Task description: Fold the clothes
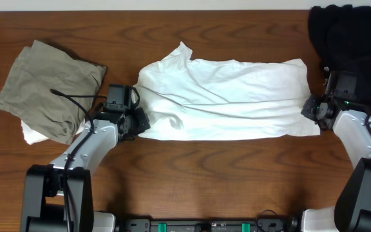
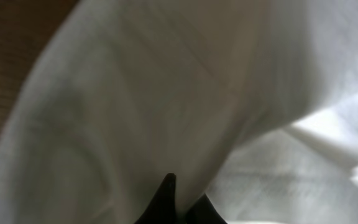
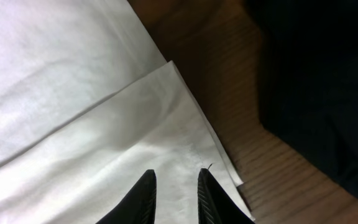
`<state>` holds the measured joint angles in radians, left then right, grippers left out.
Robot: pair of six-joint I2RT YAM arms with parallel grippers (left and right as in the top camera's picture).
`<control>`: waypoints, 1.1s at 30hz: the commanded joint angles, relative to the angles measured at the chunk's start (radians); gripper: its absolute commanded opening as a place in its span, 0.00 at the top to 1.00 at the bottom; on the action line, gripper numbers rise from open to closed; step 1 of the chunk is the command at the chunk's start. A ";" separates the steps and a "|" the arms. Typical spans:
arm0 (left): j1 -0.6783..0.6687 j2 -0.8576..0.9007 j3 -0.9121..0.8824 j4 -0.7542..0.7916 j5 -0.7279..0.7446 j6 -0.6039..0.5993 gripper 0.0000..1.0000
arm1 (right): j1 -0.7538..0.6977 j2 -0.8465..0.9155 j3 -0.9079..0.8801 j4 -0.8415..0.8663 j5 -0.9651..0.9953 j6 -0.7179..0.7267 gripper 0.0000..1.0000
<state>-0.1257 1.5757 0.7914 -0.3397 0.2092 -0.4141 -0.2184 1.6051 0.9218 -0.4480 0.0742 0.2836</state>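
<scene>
On the wooden table [image 1: 237, 169], the left gripper [image 1: 140, 122] pinches the left end of the white T-shirt [image 1: 237, 96] spread across the middle, while the right gripper [image 3: 175, 177], jaws slightly apart over its hem corner, should bite both layers before lifting evenly.

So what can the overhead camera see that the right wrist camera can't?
Only overhead: the whole white T-shirt stretched across the table, an olive garment to its left, and the left tool at the shirt's left end. Only right wrist: the shirt's stitched hem and layered corner up close, with the right tool over it, fingertips slightly apart. Both: the shirt, the wood table, and a black garment.
</scene>
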 commanded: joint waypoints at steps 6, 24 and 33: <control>0.054 0.005 0.008 0.001 -0.098 0.020 0.90 | 0.010 -0.003 0.009 -0.002 0.000 -0.008 0.78; 0.069 -0.088 0.010 -0.018 -0.008 0.055 0.58 | 0.010 -0.003 0.009 -0.001 0.000 -0.008 0.78; 0.034 -0.309 0.010 -0.036 -0.007 0.055 0.58 | 0.010 -0.002 0.009 -0.002 0.000 -0.008 0.78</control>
<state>-0.0669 1.2949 0.7918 -0.3603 0.1925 -0.3691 -0.2184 1.6054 0.9218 -0.4488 0.0742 0.2836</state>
